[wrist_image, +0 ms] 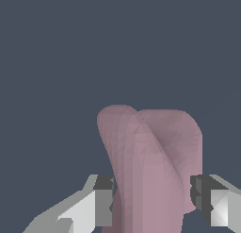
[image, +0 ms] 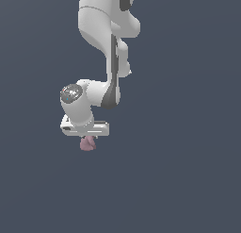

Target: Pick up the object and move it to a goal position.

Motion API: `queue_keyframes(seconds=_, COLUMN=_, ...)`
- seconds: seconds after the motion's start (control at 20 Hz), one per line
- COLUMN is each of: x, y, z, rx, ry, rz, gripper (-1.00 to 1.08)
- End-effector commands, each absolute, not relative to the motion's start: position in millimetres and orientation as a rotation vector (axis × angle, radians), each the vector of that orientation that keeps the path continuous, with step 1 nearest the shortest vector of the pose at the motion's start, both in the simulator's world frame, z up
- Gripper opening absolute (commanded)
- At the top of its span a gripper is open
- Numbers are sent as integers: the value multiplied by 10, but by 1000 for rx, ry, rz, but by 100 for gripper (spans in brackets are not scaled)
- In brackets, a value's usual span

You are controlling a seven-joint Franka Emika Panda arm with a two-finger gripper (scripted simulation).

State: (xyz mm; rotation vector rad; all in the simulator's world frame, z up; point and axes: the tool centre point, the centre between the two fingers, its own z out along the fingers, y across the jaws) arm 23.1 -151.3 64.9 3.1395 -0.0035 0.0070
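Object first: a small dusty-pink, matte, lumpy blob [image: 87,143] hangs directly under the white end effector [image: 87,138], between its fingers. In the wrist view the pink blob [wrist_image: 150,166] fills the gap between the two dark pads [wrist_image: 104,199], which sit against its flanks, so the end effector looks nearly closed on it, holding it by the narrower lower part. It reads as light and rigid, with a dull surface that should not slip easily; its folded, uneven shape means the pads meet curved faces, so a tilt in the grip seems possible. Holding across the narrow waist looks the soundest choice. Around the end effector only flat dark grey-blue background shows; nothing stands in the way. No goal marker is visible.
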Motion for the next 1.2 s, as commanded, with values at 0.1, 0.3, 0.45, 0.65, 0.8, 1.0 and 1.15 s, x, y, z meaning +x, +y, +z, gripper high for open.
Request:
queue_keyframes(seconds=0.1, x=235, y=-1516, z=662, rx=3139, ry=-6, rz=10, gripper=-100)
queue_keyframes(seconds=0.3, x=214, y=-1475, z=704, rx=3139, ry=-6, rz=10, gripper=-100)
queue_keyframes(seconds=0.45, x=179, y=-1409, z=772, rx=3139, ry=-6, rz=10, gripper=-100)
queue_keyframes(seconds=0.65, x=107, y=-1267, z=911, rx=3139, ry=-5, rz=9, gripper=-100)
queue_keyframes(seconds=0.8, x=32, y=-1123, z=1060, rx=3139, ry=-5, rz=9, gripper=-100)
queue_keyframes(seconds=1.0, x=-97, y=-873, z=1313, rx=3139, ry=-5, rz=8, gripper=-100)
queue_keyframes(seconds=1.15, x=-211, y=-649, z=1540, rx=3139, ry=-4, rz=8, gripper=-100)
